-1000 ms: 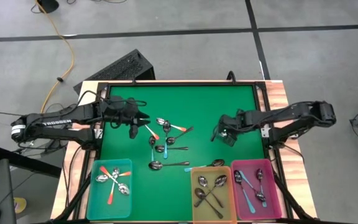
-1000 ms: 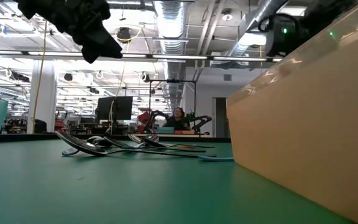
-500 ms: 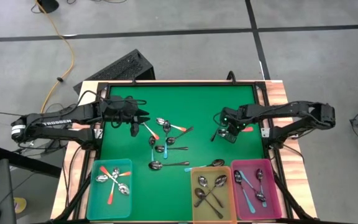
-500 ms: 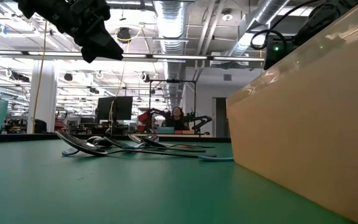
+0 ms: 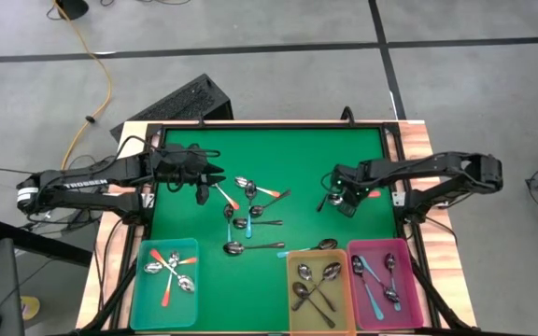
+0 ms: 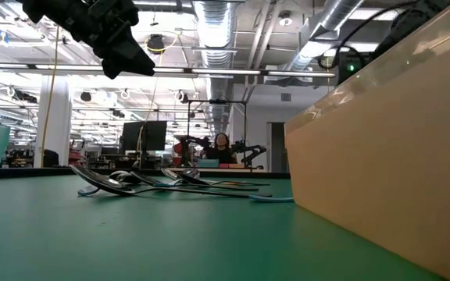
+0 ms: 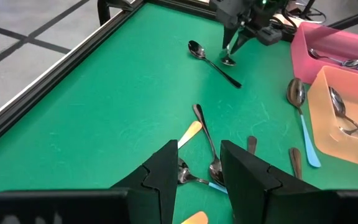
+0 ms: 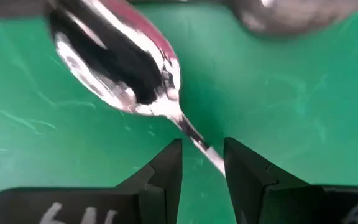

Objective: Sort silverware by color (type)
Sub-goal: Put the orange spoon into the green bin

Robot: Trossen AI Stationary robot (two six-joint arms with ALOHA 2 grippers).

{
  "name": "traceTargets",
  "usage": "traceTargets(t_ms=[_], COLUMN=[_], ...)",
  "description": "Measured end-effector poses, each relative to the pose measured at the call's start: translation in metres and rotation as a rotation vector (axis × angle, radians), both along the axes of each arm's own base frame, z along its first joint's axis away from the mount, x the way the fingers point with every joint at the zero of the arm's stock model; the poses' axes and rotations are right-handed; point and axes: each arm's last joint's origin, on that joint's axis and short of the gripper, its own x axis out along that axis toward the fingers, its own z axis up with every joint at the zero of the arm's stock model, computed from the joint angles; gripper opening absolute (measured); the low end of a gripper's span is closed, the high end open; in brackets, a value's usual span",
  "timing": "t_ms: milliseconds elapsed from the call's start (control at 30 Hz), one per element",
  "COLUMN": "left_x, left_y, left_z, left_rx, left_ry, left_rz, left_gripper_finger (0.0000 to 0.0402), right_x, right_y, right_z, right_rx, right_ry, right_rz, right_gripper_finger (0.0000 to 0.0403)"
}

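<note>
Sorting stood partly done: three plastic bins [image 5: 389, 313] held spoons; loose metal-bowled spoons [image 5: 248, 210] remained. Right gripper [image 8: 202, 163] straddled an orange-red-handled spoon [image 8: 126, 65], fingers spread; left gripper [image 7: 195, 168] hovered spread, empty.

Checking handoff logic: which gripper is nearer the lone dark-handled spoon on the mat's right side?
Right. The right gripper sits just beside the dark-handled spoon, fingers straddling the orange-red-handled one, low at the mat. The left gripper hovers across the mat, above the central spoon pile.

The surface [image 5: 288, 159] is plain green inside a black frame. Three bins sit along its near edge: teal [image 5: 140, 285], yellow [image 5: 293, 303], pink [image 5: 409, 289]. Spoons [image 5: 250, 210] have shiny silver bowls, with orange-red, light blue or dark handles.
</note>
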Motion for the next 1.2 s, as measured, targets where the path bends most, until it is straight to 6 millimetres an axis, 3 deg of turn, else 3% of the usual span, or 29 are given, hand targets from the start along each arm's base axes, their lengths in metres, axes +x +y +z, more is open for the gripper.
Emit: traceTargets(t_ms=[400,733,867,1200], left_x=[0.0,0.0,0.0,0.003], left_y=[0.0,0.0,0.0,0.001], left_z=[0.0,0.0,0.0,0.006], left_rx=[-0.01,-0.022,-0.035,-0.027], left_ry=[-0.002,-0.006,-0.01,-0.077], left_rz=[0.012,0.022,0.03,0.034], left_gripper_finger=[0.0105,0.0105,0.0105,0.0105], right_x=[0.002,0.002,0.003,0.031], right_y=[-0.001,-0.001,0.0,0.01], right_z=[-0.02,-0.02,-0.02,0.005], right_rx=[0.018,0.008,0.002,-0.113], right_ry=[0.09,0.08,0.071,-0.096], right_rz=[-0.025,-0.102,-0.164,-0.275], right_gripper_finger=[0.0121,0.0017,0.0012,0.0011])
